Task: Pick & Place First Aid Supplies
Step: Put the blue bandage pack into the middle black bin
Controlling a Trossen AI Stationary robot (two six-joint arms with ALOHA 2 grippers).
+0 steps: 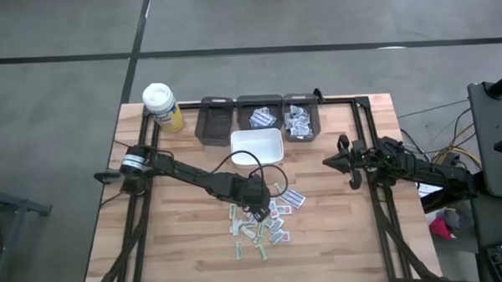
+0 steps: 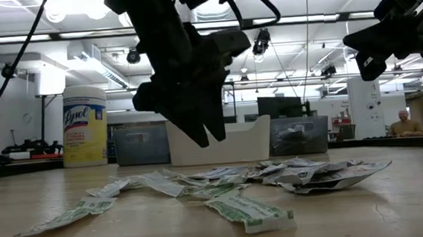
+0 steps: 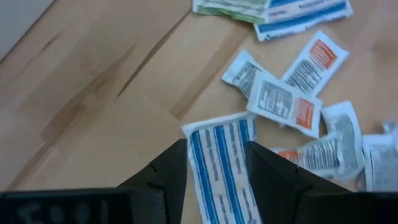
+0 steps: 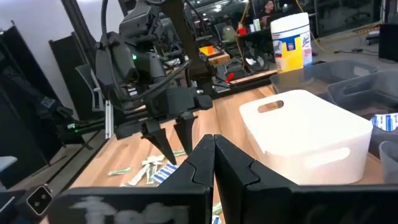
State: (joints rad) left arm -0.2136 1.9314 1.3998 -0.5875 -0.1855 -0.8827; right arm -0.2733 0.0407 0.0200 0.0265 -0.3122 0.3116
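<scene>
the first aid supplies [image 1: 262,224] lie in a loose pile on the wooden table [image 1: 188,252], near the middle and toward the front edge. they are small flat paper packets, mostly white, with blue, red or green print. in the low view the pile [image 2: 224,185] lies flat on the wood, and some green printed strips lie apart at its near side. more packets sit in two of the three dark bins [image 1: 258,117] at the back of the table.

the left gripper [image 1: 255,209] hangs just above the pile. its two dark fingers [image 2: 197,131] point down and stand spread apart, with nothing pinched. in the left wrist view a blue striped packet [image 3: 225,168] shows between the two fingers, lying on the table. beside it are white packets with orange marks [image 3: 283,102].

a white tub [image 1: 257,147] stands just behind the pile, between it and the dark bins. a yellow bottle with a white cap [image 1: 163,106] stands at the back left corner of the table.

the right gripper [image 1: 334,161] waits well off to the right side of the table, up in the air. its fingers [image 4: 205,163] are pressed together and hold nothing.

far off in the room behind the table, a person [image 2: 404,124] sits at a desk.
</scene>
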